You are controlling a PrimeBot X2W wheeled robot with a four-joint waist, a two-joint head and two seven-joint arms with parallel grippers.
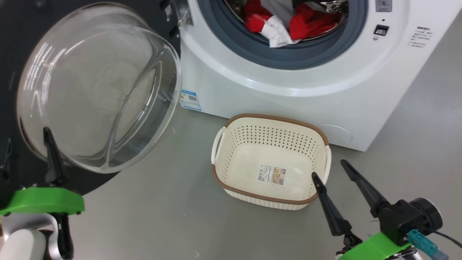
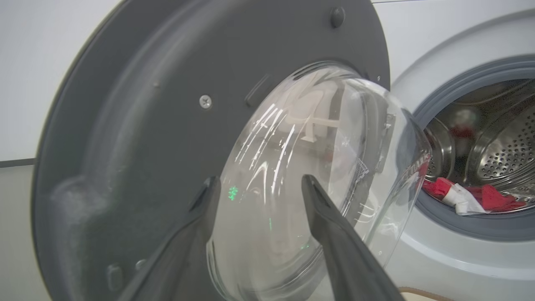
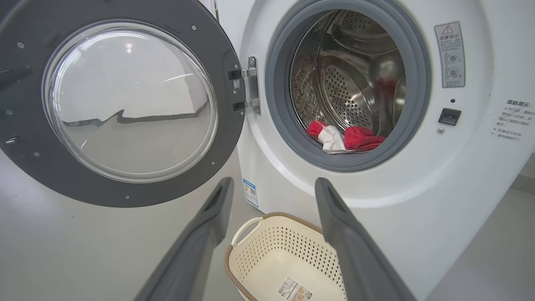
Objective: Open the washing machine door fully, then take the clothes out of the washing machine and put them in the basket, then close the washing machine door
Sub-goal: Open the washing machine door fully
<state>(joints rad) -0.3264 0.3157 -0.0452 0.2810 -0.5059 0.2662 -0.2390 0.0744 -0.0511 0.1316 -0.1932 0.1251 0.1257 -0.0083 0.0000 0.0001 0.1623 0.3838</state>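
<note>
The washing machine door (image 1: pixel 97 90) stands swung open at the left, its glass bowl bulging toward me. Red and white clothes (image 1: pixel 288 21) lie in the steel drum of the white washing machine (image 1: pixel 274 104), behind the grey rubber ring. The cream basket (image 1: pixel 274 119) sits on the floor in front of the machine, holding nothing but its label sticker. My left gripper (image 1: pixel 27 151) is open, close in front of the door's glass (image 2: pixel 317 167). My right gripper (image 1: pixel 328 169) is open by the basket's near right corner, pointing at the drum and clothes (image 3: pixel 347 138) over the basket (image 3: pixel 259 255).
Grey floor (image 1: pixel 162 209) stretches around the basket and to the right of the machine. A blue label sticker (image 1: pixel 190 100) sits low on the machine's front. The door hinge (image 3: pixel 246 85) is on the machine's left side, the latch slot (image 3: pixel 449 116) on its right.
</note>
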